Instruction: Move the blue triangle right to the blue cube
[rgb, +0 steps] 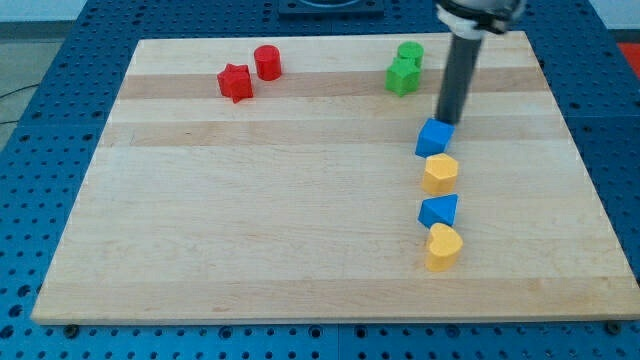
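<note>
Blue triangle (439, 211): light, rigid, probably slides easily on bench (250, 220). Push its left face. My tip (450, 121) touches blue cube (434, 137). No claw fitted.

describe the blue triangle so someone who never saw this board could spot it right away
On the wooden board, find the column of four blocks at the view's right. The blue triangle is third from the top, between the yellow hexagon and the yellow heart-like block. Unlike the blue cube by my tip, it's wedge-shaped.
</note>
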